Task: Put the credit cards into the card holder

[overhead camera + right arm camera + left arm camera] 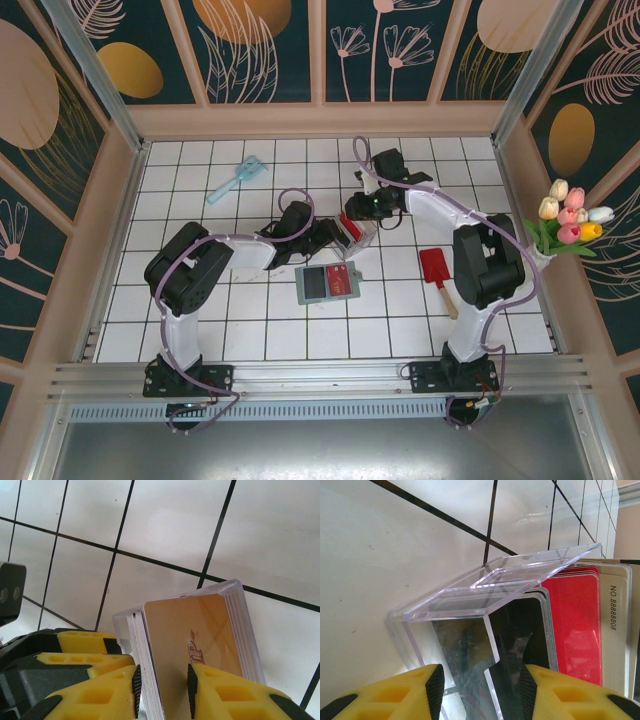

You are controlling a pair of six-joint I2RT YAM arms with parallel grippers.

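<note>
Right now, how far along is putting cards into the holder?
Done: unclear; the flat sage-green folding card holder lies apart, showing a red patch. In hand: no card yet; the right gripper is open over tan-orange and whitish plastic cards inside the clear plastic box. Left: those boxed cards.

The middle is crowded: the left arm [215, 255] and right arm [470, 240] meet at the clear box [358, 232], where the credit cards [185, 635] stand below the open right gripper [162, 680], and the card holder [328, 282] lies just near of it. A red scoop [437, 270] blocks the right, a blue brush [236, 179] the far left. Near-left and far-right tiles [470, 160] lie open.
</note>
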